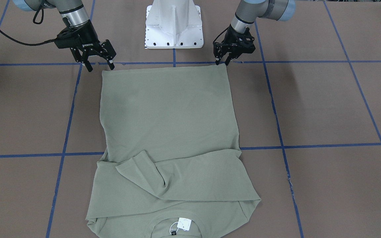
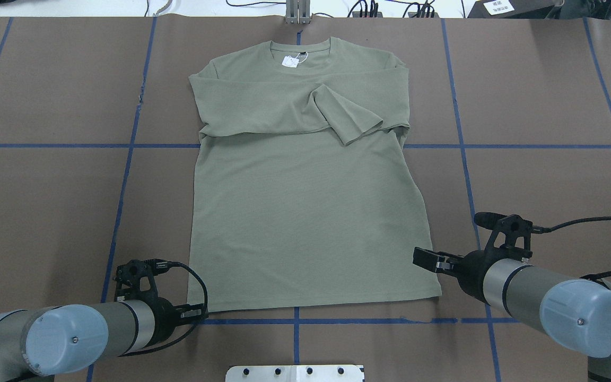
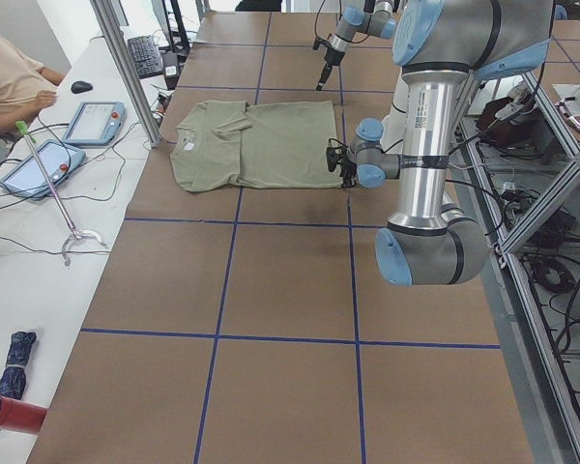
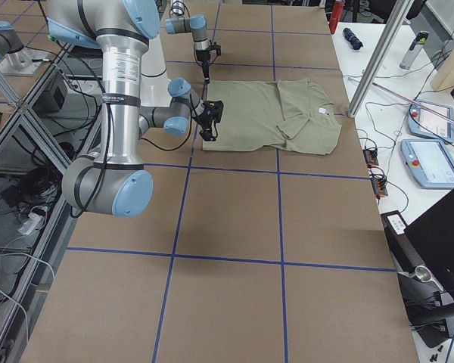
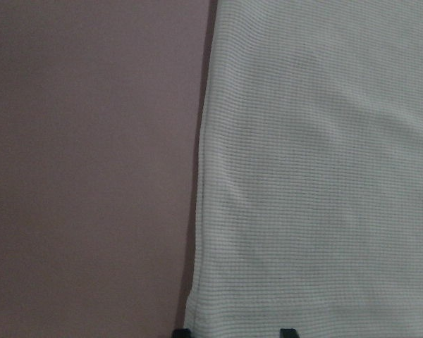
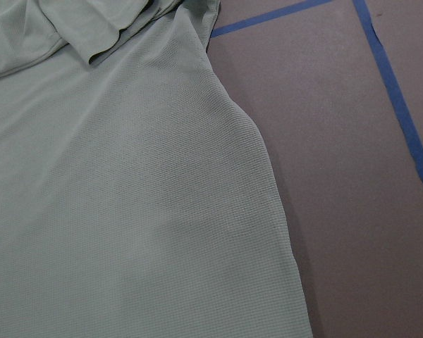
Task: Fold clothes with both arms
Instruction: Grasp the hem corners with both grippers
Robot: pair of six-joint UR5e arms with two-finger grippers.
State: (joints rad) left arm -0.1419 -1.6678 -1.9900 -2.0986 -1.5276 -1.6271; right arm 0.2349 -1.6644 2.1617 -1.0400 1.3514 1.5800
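Observation:
The sage-green shirt lies flat on the brown table, both sleeves folded across the chest, neck and white tag away from me, hem toward me. My left gripper is open at the hem's left corner. In the left wrist view its fingertips are at the side edge of the shirt. My right gripper is open and empty, just above the hem's right corner. The right wrist view shows the shirt's side edge but no fingers.
The white pedestal base stands between the arms at my edge. Blue tape lines grid the brown table. A side bench with tablets and a seated person runs past the shirt's neck end.

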